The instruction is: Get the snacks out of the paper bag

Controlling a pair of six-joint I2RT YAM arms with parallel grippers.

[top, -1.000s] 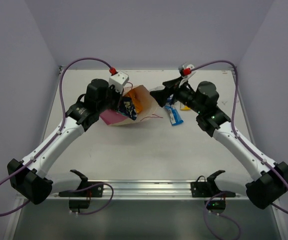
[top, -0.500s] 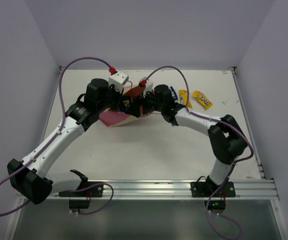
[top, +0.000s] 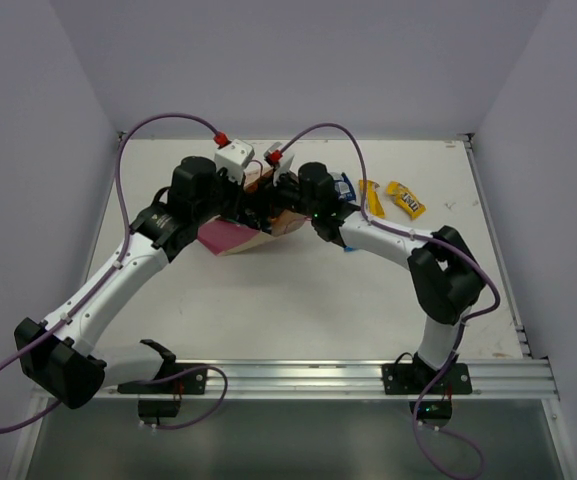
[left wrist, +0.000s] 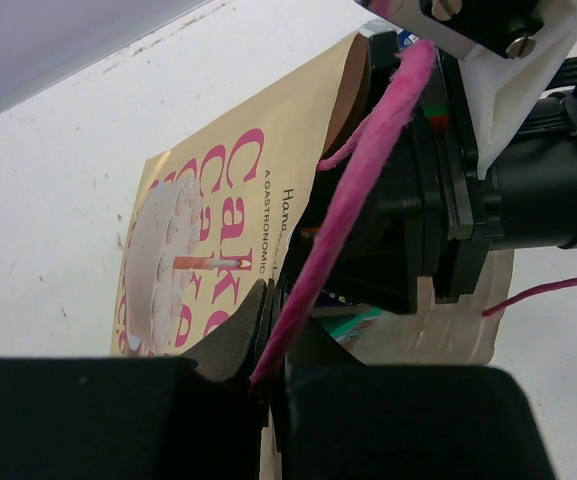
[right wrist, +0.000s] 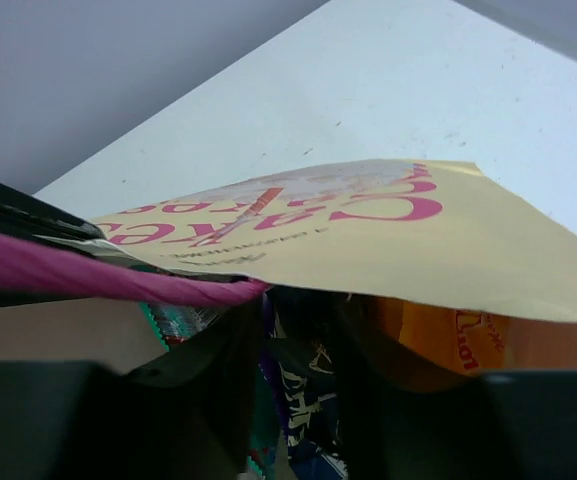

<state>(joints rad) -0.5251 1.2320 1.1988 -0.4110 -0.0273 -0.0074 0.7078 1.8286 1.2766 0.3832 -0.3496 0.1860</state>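
The paper bag [top: 230, 237] lies tipped over at mid-rear of the table [top: 298, 300]. It has a tan face with pink lettering and a pink side panel.

The left gripper [left wrist: 268, 372] is clamped on the pink string handle [left wrist: 371, 170].

The right gripper [right wrist: 290, 385] sits in the bag mouth with a dark wrapper [right wrist: 303, 420] between its fingers. Whether it grips the wrapper cannot be told.

An orange wrapper [right wrist: 438, 335] lies inside the bag. Yellow snacks [top: 405, 199] rest on the table to the right.

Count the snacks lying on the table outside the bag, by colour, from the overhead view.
Yellow snacks: 2
Blue snacks: 1 seen plainly; the right arm may hide more
Total: 3 in view
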